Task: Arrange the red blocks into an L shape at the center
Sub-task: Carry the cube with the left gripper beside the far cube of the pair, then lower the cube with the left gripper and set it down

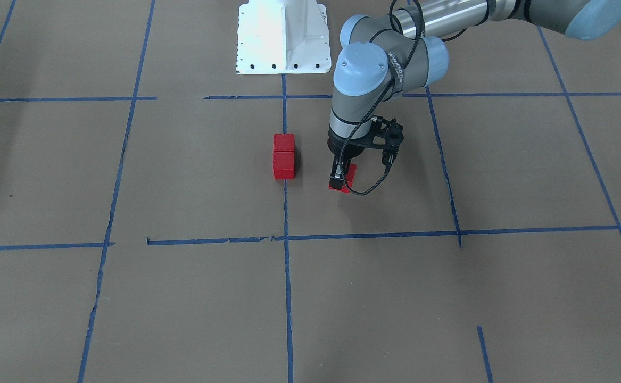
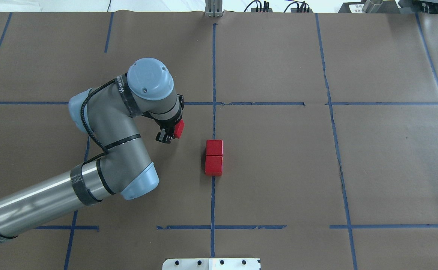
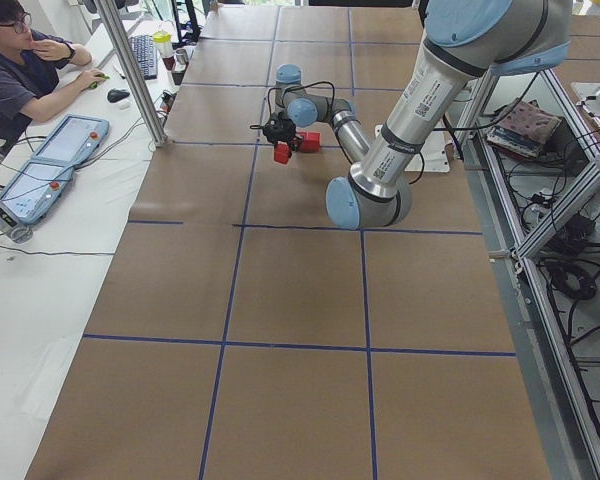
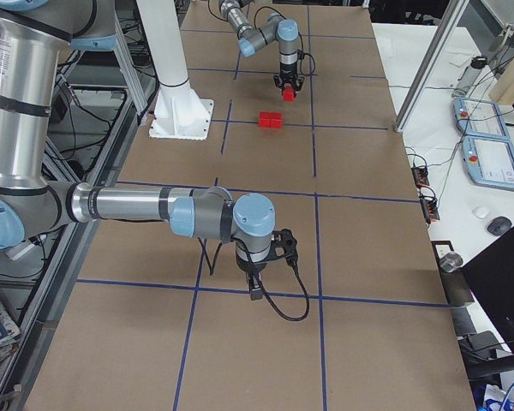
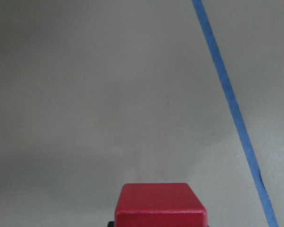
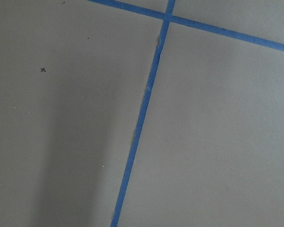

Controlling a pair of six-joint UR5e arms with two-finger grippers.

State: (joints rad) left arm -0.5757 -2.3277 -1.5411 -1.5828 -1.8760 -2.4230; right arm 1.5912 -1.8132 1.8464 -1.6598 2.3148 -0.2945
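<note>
Two red blocks (image 2: 214, 147) (image 2: 213, 165) lie touching in a short row on the long blue tape line (image 2: 213, 75) at the center; they also show in the front view (image 1: 283, 143) (image 1: 283, 165). My left gripper (image 1: 339, 180) (image 2: 168, 135) is shut on the third red block (image 1: 349, 177) (image 2: 179, 128) (image 5: 160, 205), low over the paper, about one block-row's length to my left of the pair. I cannot tell whether it touches the paper. My right gripper (image 4: 255, 287) shows only in the exterior right view, far from the blocks; I cannot tell if it is open or shut.
The white robot base (image 1: 283, 37) stands at the table's robot-side edge. Blue tape lines (image 1: 374, 234) grid the brown paper. An operator (image 3: 20, 70) sits at a side desk with teach pendants (image 3: 60, 150), behind a metal post (image 3: 140, 70).
</note>
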